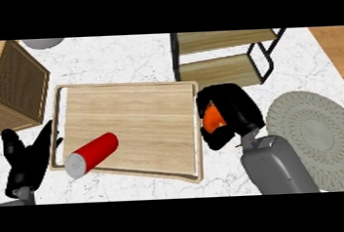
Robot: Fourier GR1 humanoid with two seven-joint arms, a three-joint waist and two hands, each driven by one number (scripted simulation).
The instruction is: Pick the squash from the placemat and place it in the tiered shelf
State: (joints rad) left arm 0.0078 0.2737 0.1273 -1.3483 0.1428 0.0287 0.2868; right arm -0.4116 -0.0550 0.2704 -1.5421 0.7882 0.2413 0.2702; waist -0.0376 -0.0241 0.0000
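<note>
R black hand (229,116) curled round orange squash (215,117), near black-framed wooden tiered shelf (226,57); risk: squash clips frame, slips out.

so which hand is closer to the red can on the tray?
Left. The left hand rests open just off the tray's left edge, beside the red can. The right hand is past the tray's right edge, curled round the squash.

Right hand lies before the tiered shelf (226,52); wooden tray (132,115) and wicker basket (11,81) crowd the left.
</note>
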